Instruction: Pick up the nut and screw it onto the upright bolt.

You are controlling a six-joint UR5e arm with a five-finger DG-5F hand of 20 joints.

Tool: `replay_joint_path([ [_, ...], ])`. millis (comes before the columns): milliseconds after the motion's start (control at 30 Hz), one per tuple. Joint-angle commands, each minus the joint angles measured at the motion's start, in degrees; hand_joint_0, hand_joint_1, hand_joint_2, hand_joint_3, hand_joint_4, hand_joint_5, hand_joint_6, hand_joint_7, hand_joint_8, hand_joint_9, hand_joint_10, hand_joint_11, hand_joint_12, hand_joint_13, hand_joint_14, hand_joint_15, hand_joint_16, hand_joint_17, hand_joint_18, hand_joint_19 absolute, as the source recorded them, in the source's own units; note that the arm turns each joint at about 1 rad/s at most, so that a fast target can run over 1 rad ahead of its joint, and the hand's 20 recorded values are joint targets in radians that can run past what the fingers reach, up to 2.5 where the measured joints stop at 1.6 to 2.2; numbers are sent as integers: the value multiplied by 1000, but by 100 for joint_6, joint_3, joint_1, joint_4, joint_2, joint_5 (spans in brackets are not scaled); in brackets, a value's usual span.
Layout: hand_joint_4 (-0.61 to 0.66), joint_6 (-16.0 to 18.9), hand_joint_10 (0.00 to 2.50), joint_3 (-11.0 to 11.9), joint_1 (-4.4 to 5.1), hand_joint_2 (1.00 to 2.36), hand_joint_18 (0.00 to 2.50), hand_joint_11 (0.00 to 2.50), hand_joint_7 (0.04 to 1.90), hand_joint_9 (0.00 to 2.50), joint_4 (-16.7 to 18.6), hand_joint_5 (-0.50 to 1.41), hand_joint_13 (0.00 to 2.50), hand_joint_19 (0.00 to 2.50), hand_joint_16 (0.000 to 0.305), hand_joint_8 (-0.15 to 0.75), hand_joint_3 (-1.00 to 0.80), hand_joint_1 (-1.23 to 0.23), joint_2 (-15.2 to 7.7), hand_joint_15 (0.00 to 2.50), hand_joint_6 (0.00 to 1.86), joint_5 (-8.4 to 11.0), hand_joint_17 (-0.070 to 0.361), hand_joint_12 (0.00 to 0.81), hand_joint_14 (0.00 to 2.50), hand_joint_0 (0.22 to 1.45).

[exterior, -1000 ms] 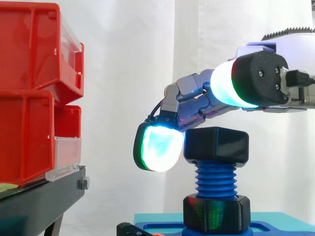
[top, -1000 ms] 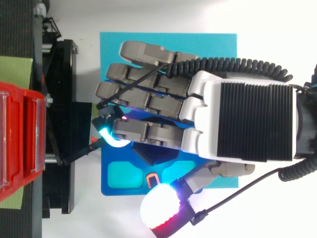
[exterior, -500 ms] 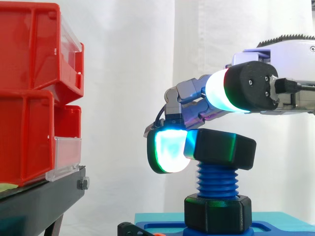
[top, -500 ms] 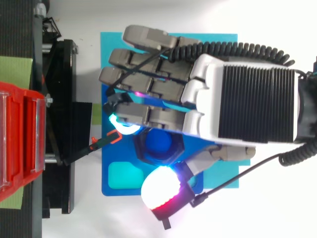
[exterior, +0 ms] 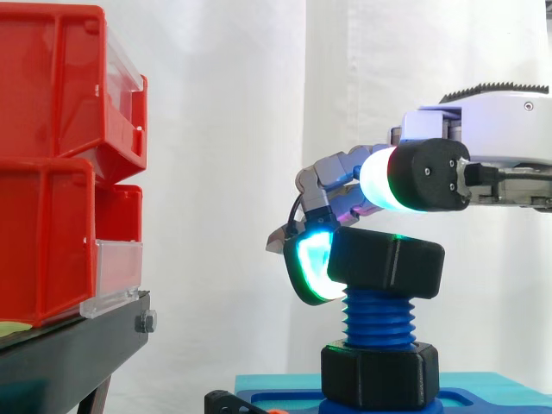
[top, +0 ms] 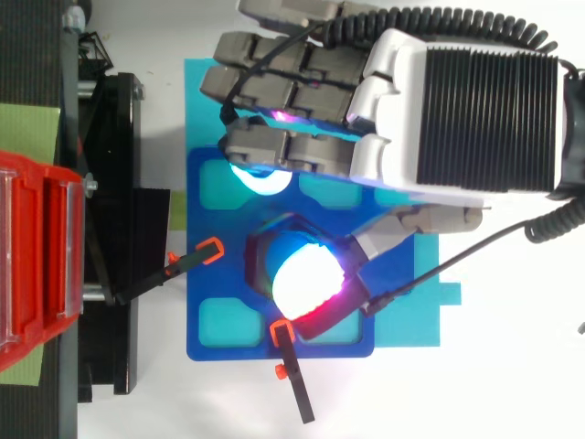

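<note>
While it sits atop the upright blue bolt point(exterior: 379, 317), the black nut point(exterior: 385, 266) leans slightly, directly beneath the thumb of the hand point(top: 484, 119). Whether its thread has caught on the bolt is hard to tell from the side. The hand is not curled round the nut. One glowing fingertip point(exterior: 310, 267) is off to one side of the nut, and the thumb's bright pad point(top: 306, 279) covers the nut's top from above. Below the hand, the bolt rises from a black hexagonal collar point(exterior: 379, 375) set in a blue plate point(top: 219, 302). The plate lies on a teal mat point(top: 199, 110). Two black clamps with orange tips point(top: 196, 261) lie on the plate beside the thumb. Beyond the fingertips, well apart, red bins point(exterior: 60, 155) stand on a black stand point(exterior: 78, 345).
</note>
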Motion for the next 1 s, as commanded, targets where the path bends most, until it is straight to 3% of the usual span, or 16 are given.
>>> replay_joint_path([
  [0,186,-20,0,8,-90,1000,221,0,1330,549,-6,-54,524,0,27,240,-500,-110,7,0,503,-93,61,261,0,493],
  [133,259,-20,0,8,-187,1000,217,0,1032,532,21,-94,517,0,29,228,-500,-102,7,0,504,-242,65,265,0,487],
  [300,208,-29,0,219,-231,1000,194,0,808,491,21,-121,476,0,32,210,-500,-75,7,0,503,-409,72,271,0,477],
  [600,199,-20,0,237,7,1000,128,0,757,443,214,-119,415,0,34,197,-500,-30,7,0,503,-374,77,280,0,466],
  [700,204,-11,0,237,138,1000,124,0,777,440,241,-115,411,0,34,198,-500,-26,7,0,503,-295,77,282,0,466],
  [967,235,42,0,237,358,1000,124,0,867,451,3,-103,407,0,34,207,-500,-21,7,0,503,-163,77,284,0,470],
])
